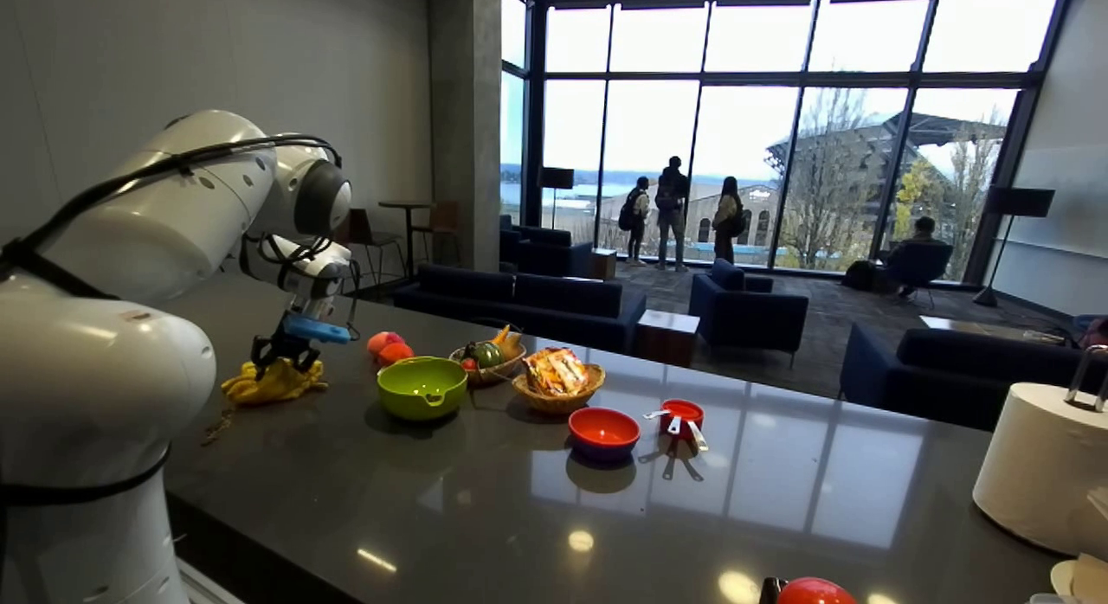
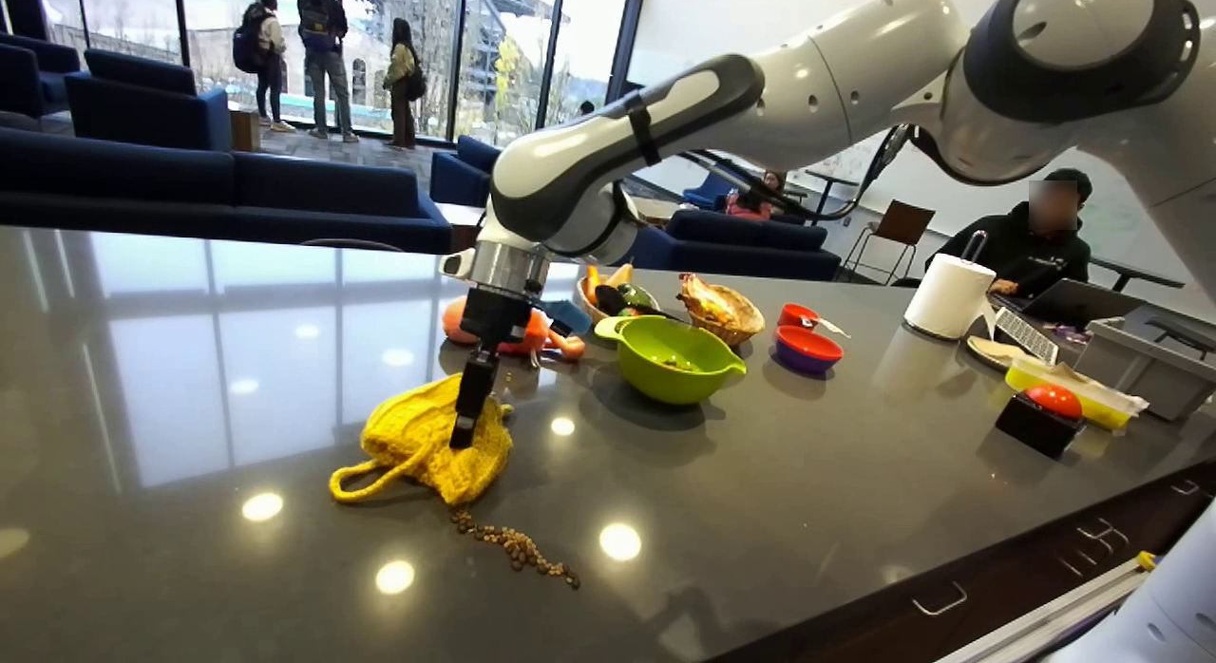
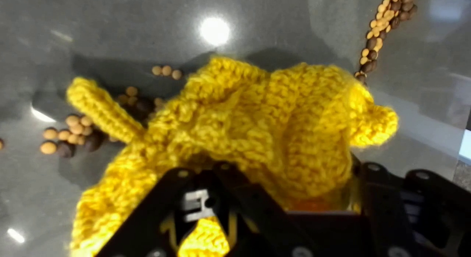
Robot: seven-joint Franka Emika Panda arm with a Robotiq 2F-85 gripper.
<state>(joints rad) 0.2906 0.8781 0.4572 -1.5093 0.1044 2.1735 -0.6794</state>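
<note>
The yellow knitted cloth (image 2: 418,435) lies on the counter (image 2: 760,511) directly beneath the gripper (image 1: 286,362), part of it bunched between the jaws. These stand partway apart; whether they grip it I cannot tell. Brown and tan beads (image 2: 520,549) trail beside the cloth.

Both exterior views across counter (image 1: 493,504), wrist view downward

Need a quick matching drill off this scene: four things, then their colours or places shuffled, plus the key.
Things:
1. knitted item
2. bigger bowl
3. paper roll
4. red dome

Colour or place:
A. white, standing upright
B. on a black box
C. yellow, at the end effector
D. green

Pairs: 1-C, 2-D, 3-A, 4-B
</note>
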